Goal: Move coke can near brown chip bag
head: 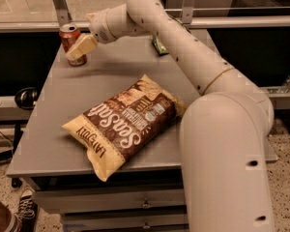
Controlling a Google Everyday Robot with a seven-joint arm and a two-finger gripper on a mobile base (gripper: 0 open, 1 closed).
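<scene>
The coke can (67, 36), reddish-orange with a silver top, stands upright at the far left corner of the grey table (53, 129). My gripper (81, 47) is at the can, overlapping its right and front side at mid height. The brown chip bag (128, 122), dark brown with white "Sea Salt" lettering and cream ends, lies flat in the middle of the table, well in front and to the right of the can. My arm reaches across from the right, over the back of the table.
A small green bag (159, 45) lies at the table's far edge, mostly hidden behind my arm. Drawers (111, 202) sit under the tabletop. A person's shoe (24, 209) is on the floor at lower left. A metal rail runs behind the table.
</scene>
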